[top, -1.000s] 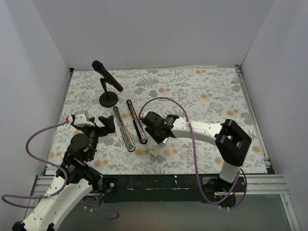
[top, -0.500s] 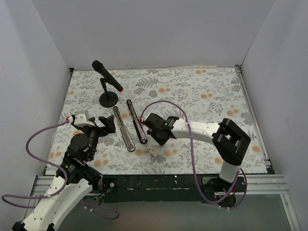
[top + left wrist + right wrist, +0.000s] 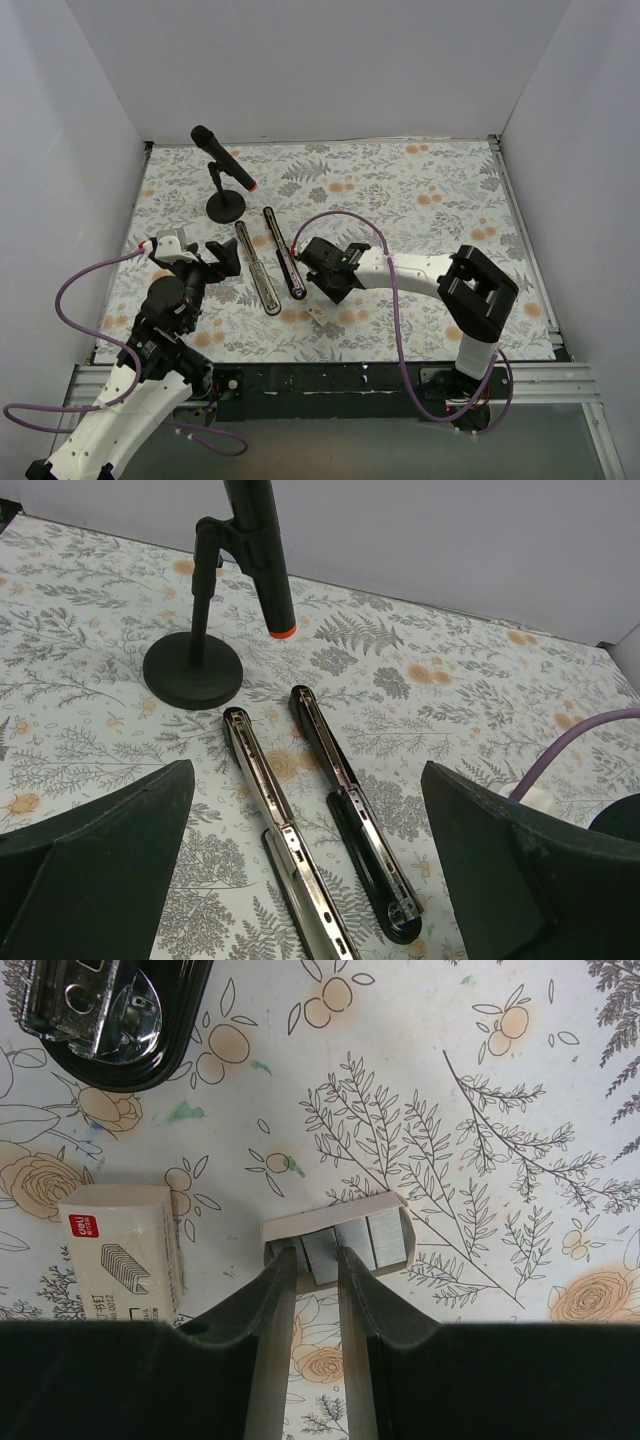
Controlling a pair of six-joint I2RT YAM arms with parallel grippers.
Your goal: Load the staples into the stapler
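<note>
My right gripper (image 3: 316, 1270) is closed to a narrow gap around one strip of staples (image 3: 320, 1252), and both fingers (image 3: 280, 1290) appear to touch it. The strip sits in its open cardboard tray (image 3: 385, 1222), near the end of the stapler (image 3: 100, 1010). The box sleeve (image 3: 118, 1250) lies beside that tray. To do this step well, I squeeze the strip's long sides evenly, lift straight up, and keep it level so it does not snap. My left gripper (image 3: 305, 770) is spread wide and empty on the stapler's other side.
</note>
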